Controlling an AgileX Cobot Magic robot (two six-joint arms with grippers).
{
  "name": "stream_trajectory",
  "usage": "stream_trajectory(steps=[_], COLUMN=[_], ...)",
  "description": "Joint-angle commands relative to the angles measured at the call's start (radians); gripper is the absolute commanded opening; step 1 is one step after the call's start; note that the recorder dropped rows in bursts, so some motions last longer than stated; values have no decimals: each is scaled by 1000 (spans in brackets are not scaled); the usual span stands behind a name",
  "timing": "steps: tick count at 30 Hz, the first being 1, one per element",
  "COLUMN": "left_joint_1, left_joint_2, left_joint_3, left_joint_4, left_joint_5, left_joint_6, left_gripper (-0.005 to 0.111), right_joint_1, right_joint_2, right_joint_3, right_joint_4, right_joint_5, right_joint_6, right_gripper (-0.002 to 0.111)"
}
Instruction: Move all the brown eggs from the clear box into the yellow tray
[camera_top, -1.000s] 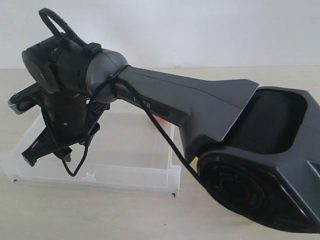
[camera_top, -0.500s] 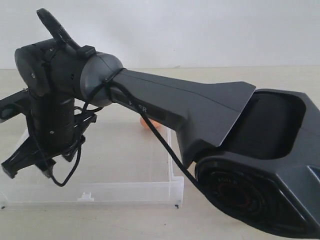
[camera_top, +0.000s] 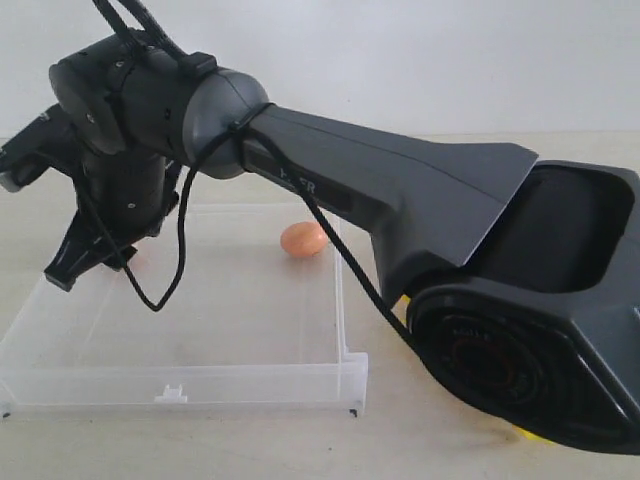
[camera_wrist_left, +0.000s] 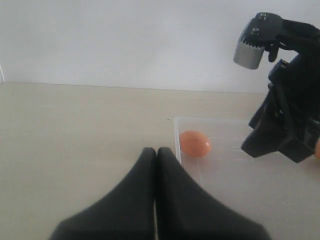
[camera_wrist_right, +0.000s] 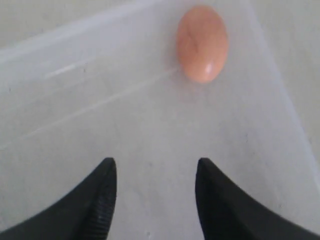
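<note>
Clear shallow plastic box (camera_top: 200, 385) holds 1 reddish-brown oval egg (camera_top: 303, 239) near its far right corner. The right gripper (camera_wrist_right: 155, 165) hangs above the box floor, fingers apart and empty. The left gripper (camera_wrist_left: 156, 152) has its fingers pressed together.

The right arm (camera_top: 400, 200) fills the near right of the exterior view and hides nearly all of the yellow tray (camera_top: 528, 433); only thin yellow slivers show past its base. The right gripper (camera_top: 70, 268) covers the far left corner of the clear box (camera_top: 200, 385). In the left wrist view one brown egg (camera_wrist_left: 318, 149) is cut off by the picture's edge, leaving an orange sliver beside that gripper.
</note>
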Motion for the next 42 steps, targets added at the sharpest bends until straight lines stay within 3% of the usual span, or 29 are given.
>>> stream_trajectory(steps=[1, 4, 32, 42], left_joint_1=[1, 1, 1, 1], left_joint_2=[3, 3, 3, 3], left_joint_3=[3, 3, 3, 3], left_joint_4=[2, 2, 2, 2], left_joint_5=[0, 0, 0, 0], left_joint_6=[2, 2, 2, 2], left_gripper=[-4, -4, -4, -4], right_joint_1=[-4, -4, -27, -36], right_joint_2=[-6, 9, 135, 164], right_joint_3=[-11, -11, -11, -11], right_joint_4=[18, 11, 11, 69], right_joint_5=[-162, -224, -515, -540], right_joint_6=[-67, -69, -106, -108], right_gripper=[62, 70, 70, 70])
